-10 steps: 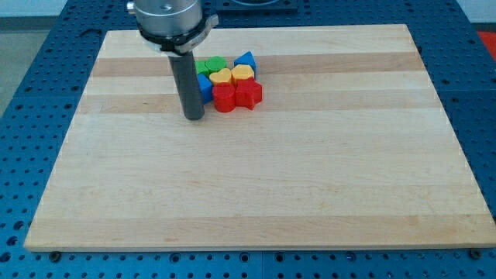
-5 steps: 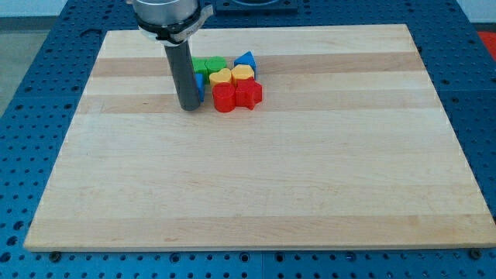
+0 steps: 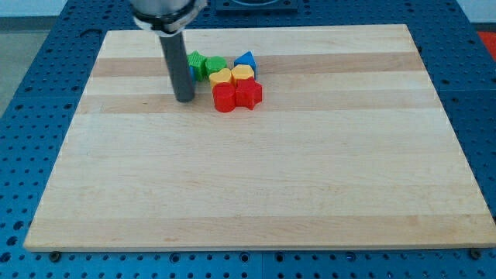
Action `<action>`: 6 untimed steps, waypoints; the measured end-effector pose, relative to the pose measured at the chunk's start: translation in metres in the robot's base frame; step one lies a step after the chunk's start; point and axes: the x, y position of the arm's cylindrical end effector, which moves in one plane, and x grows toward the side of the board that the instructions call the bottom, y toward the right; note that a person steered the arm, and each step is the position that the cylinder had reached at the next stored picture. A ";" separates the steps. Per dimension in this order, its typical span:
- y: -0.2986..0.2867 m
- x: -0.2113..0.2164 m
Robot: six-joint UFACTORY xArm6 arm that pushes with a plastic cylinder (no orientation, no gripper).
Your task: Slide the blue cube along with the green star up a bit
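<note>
My dark rod comes down from the view's top left, and my tip (image 3: pixel 184 99) rests on the board at the left of the block cluster. The blue cube (image 3: pixel 193 74) shows only as a sliver at the rod's right edge, touching the rod. A green block (image 3: pixel 197 61) sits just above the cube, and a second green block (image 3: pixel 216 65) is to its right. The left of the two is the star.
Two yellow blocks (image 3: pixel 222 77) (image 3: pixel 242 74) sit right of the cube. A red block (image 3: pixel 225 98) and a red star (image 3: pixel 248 94) lie below them. A blue triangular block (image 3: pixel 246 59) is at the cluster's top right. The wooden board (image 3: pixel 256 186) lies on a blue perforated table.
My tip has moved up and slightly left along the cluster's left side. The blue cube and the left green block have shifted up with it. The other blocks stay put.
</note>
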 end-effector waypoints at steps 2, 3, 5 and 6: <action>-0.014 -0.003; -0.014 -0.013; 0.002 -0.014; 0.031 -0.014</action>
